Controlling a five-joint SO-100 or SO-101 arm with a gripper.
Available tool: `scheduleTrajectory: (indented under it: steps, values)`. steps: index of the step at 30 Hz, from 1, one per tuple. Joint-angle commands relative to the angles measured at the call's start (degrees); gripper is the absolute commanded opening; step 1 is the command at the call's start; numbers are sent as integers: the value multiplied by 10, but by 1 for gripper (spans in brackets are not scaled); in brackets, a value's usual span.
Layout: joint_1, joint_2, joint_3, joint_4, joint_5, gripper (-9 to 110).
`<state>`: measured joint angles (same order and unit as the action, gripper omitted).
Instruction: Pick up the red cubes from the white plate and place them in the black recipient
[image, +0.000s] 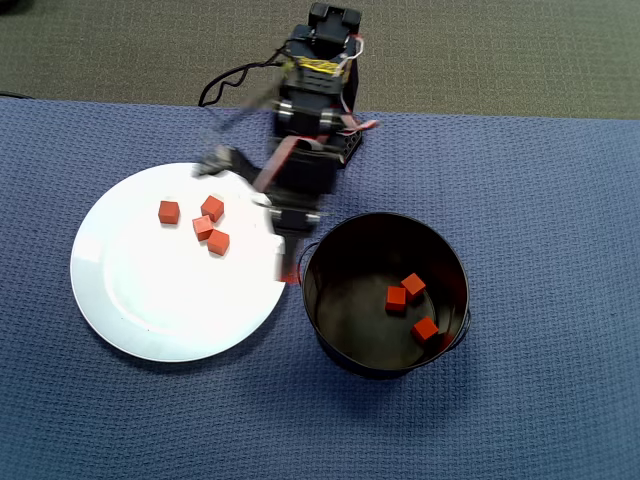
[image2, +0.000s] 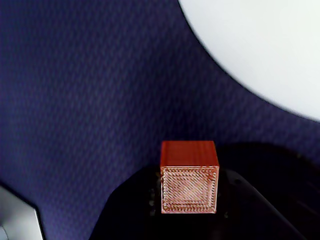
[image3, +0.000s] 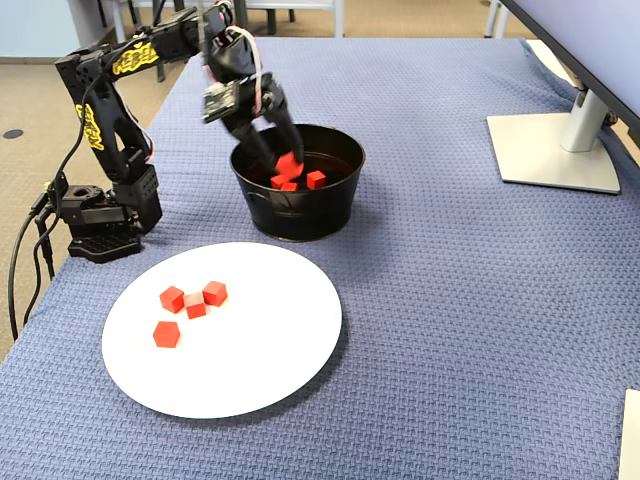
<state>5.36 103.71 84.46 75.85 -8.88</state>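
Note:
My gripper (image: 290, 270) is shut on one red cube (image2: 189, 176), which fills the space between the dark jaws in the wrist view. In the fixed view the gripper (image3: 285, 165) hangs over the near-left rim of the black recipient (image3: 300, 215); the overhead view puts it between the white plate (image: 150, 310) and the recipient (image: 340, 360). Several red cubes (image: 212, 208) lie in a loose group on the plate's far half, also in the fixed view (image3: 195, 305). Three red cubes (image: 412, 286) rest on the recipient's bottom. A curved plate edge (image2: 265, 50) shows in the wrist view.
A blue woven cloth (image: 550, 200) covers the table. The arm's base (image3: 100, 220) stands behind the plate at the left of the fixed view, with black cables beside it. A grey monitor stand (image3: 555, 150) sits at the far right.

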Motion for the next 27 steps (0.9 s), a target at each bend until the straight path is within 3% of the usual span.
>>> scheduleTrajectory:
  steps: [1, 4, 7, 8, 27]
  values:
    - [-112, 55, 40, -49, 62, 0]
    - [-169, 66, 74, -69, 73, 1]
    - [-204, 61, 83, -48, 34, 33]
    - [-202, 61, 83, -40, 19, 36]
    - [326, 10, 64, 0, -259, 26]
